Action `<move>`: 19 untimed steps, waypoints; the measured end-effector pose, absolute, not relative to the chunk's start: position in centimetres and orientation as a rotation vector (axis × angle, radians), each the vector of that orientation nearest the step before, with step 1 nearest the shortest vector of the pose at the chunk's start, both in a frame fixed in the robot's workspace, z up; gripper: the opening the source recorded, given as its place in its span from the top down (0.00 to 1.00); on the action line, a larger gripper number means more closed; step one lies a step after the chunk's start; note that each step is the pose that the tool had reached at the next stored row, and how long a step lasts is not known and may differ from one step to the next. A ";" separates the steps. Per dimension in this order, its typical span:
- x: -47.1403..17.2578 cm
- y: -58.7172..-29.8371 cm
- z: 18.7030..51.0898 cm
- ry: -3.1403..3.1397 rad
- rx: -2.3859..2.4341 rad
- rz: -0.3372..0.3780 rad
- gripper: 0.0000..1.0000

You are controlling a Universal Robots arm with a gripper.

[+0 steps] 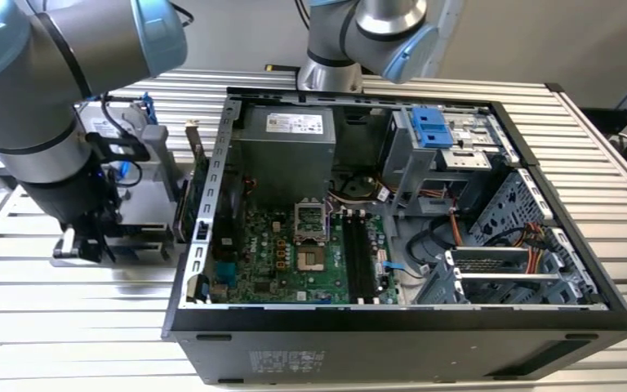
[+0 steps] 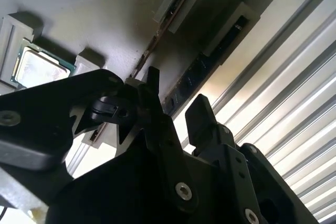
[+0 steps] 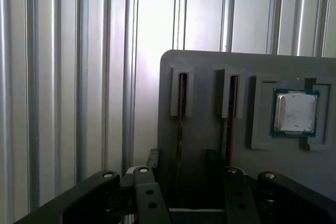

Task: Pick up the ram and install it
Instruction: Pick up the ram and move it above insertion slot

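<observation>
Gripper [image 3: 182, 157], jaws apart, straddles the ram [image 3: 179, 121]; exterior view shows motherboard [image 1: 286, 265]

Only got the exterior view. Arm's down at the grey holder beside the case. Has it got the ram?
Observer: No. In the first wrist view the gripper is open and clamps nothing.
Operator: Where's the ram then?
Observer: Standing on edge in the grey holder: one ram stick and a second stick, in parallel slots. The gripper is at their near end. I can't tell which one it is lined up on.
Operator: Anything else on that holder?
Observer: A processor chip lies flat in a recess beside the second stick.
</observation>
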State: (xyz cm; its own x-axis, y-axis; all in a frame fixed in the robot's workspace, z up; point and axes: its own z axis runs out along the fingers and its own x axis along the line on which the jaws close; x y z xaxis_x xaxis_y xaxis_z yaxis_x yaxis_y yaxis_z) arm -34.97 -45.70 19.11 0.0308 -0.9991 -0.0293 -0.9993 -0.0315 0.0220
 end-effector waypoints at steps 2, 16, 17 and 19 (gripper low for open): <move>-35.0 -45.7 19.2 2.183 -2.252 0.058 0.00; -35.0 -46.1 19.2 2.178 -2.251 0.064 0.00; -35.0 -46.1 19.2 2.178 -2.251 0.064 0.00; -35.0 -46.1 19.2 2.178 -2.251 0.064 0.00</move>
